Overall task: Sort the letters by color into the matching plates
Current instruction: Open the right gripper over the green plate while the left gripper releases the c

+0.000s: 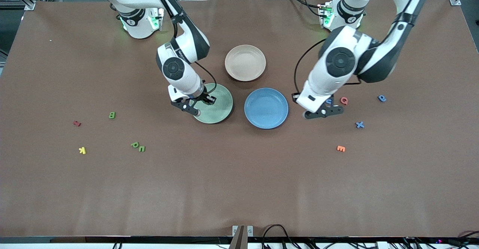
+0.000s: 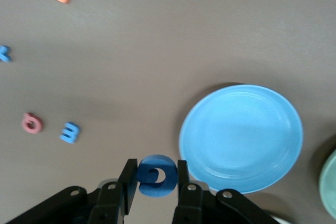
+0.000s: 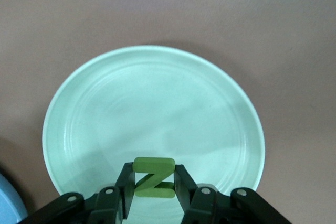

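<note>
Front view: brown desk (image 1: 239, 189) carries three plates near its middle. Beige plate (image 1: 245, 62) lies nearest the robot bases. Green plate (image 1: 219, 112) and blue plate (image 1: 266, 108) lie side by side, nearer the camera, the green one toward the right arm's end.

Right gripper (image 3: 153, 195) hangs over the green plate, clamped on a green N (image 3: 154, 178). Left gripper (image 2: 153, 192) hangs over bare desk just beside the blue plate, toward the left arm's end, clamped on a blue G (image 2: 156, 176).

Loose letters, right arm's end: green B (image 1: 112, 115), green P (image 1: 135, 144) touching or just beside green U (image 1: 142, 148), a red letter (image 1: 77, 123), yellow K (image 1: 82, 150).

Loose letters, left arm's end: blue E (image 2: 69, 132) beside pink Q (image 1: 344, 100), blue X (image 1: 360, 124), blue D-or-P shape (image 1: 381, 98), orange E (image 1: 341, 148) nearest the camera. No letter lies in any plate.
</note>
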Robot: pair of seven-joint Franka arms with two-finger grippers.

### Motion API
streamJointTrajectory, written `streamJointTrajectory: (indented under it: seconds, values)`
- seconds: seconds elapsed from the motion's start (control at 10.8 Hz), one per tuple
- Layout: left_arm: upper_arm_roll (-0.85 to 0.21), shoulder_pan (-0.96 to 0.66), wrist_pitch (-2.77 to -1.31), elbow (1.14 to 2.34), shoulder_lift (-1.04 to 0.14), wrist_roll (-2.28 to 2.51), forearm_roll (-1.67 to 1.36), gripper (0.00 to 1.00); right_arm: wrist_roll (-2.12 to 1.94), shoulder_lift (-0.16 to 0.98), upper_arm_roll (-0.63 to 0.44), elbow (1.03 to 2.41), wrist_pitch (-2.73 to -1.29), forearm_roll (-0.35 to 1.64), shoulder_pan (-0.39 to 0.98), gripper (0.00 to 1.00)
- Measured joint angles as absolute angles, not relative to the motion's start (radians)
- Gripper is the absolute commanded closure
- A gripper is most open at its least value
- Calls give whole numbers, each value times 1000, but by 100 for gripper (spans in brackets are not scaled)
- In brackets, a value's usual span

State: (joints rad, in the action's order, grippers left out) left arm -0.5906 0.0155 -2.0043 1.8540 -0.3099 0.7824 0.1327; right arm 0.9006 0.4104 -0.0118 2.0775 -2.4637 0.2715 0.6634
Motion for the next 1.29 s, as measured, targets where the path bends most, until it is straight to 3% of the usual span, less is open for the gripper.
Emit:
streamJointTrajectory:
  seconds: [0.09,0.83,1.29]
  values:
    - [-591,-13,-2027,1847,-333,837,136,100,907,417,-11,2075,-2464,271,671,1]
    - [-582,-155,-2207,1794,-570,1175,294,100,905,422,-18,2063,-2464,192,645,0]
    - [-580,-175,-2252,1778,-660,1262,382,100,621,405,-19,2049,-2432,167,416,0]
